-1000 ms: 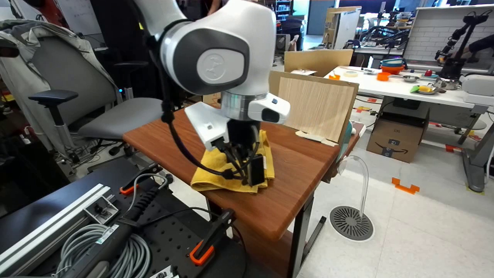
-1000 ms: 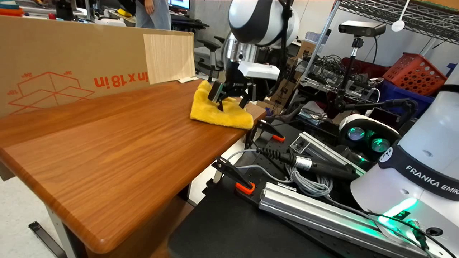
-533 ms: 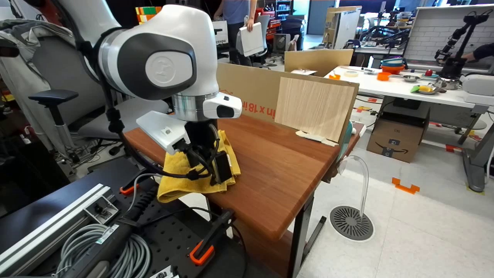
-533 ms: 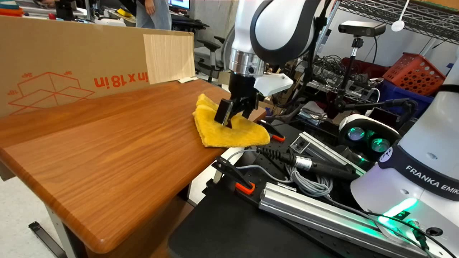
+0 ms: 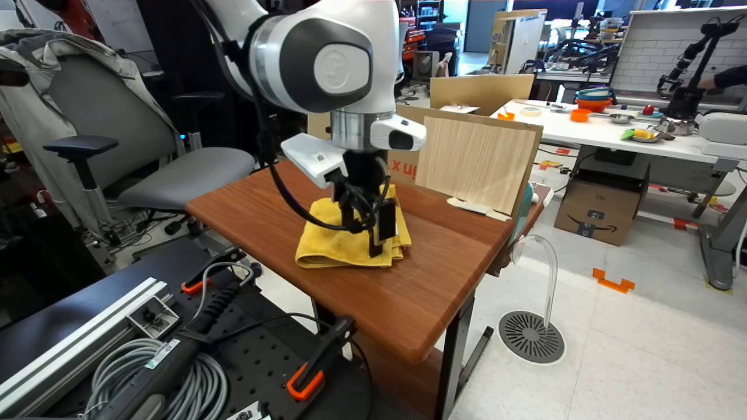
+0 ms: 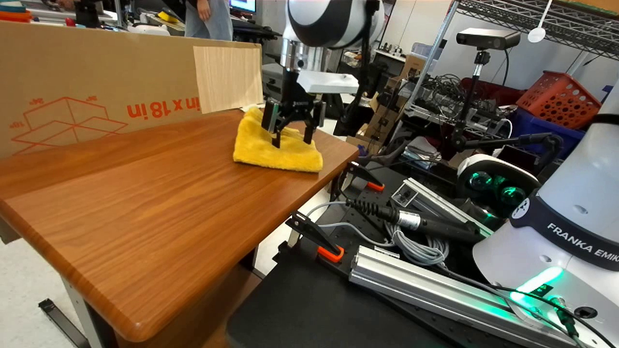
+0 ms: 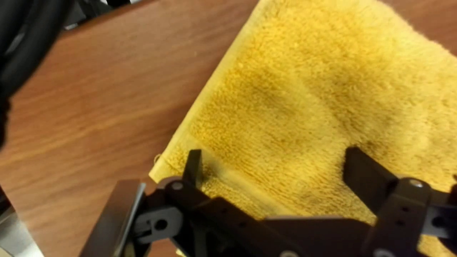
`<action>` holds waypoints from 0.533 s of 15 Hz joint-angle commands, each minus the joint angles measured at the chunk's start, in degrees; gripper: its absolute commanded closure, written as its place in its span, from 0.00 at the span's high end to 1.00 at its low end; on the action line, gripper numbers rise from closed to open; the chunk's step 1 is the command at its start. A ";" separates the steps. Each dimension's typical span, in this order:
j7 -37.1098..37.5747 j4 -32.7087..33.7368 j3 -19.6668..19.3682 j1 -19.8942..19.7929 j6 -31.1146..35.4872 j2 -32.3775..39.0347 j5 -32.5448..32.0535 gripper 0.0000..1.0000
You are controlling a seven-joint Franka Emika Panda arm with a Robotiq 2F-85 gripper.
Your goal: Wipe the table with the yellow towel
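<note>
Jaws spread wide and pinching nothing, the gripper [image 7: 273,151] points down at the yellow towel [image 6: 285,157], whose pile shows between the two dark fingers [image 7: 366,178]. Both tips appear to touch the folded cloth, though how hard they press I cannot tell from where I stand. Wiping looks to be the step in hand, with the towel pushed rather than grasped. The next move, in my judgement, calls for light downward pressure and a level slide, slow enough that the tips drag the folds along instead of skating over them, and stopping shy of the edge. The towel lies on the brown worktop [image 6: 145,193], near the end where a wood-grain sheet [image 6: 229,77] is set against a long cardboard panel [image 6: 159,72]. Alongside, a black bench [image 6: 290,295] bears coiled grey cable [image 6: 416,249]; past the worktop stands a grey office chair [image 5: 192,175].
</note>
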 commanded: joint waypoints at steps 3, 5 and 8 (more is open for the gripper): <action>9.38 17.34 -2.26 1.19 -5.94 13.76 0.49 1.00; 12.02 20.25 -2.28 2.43 -7.10 16.23 0.11 1.00; 13.16 20.74 -1.11 5.07 -7.14 15.79 -0.38 1.00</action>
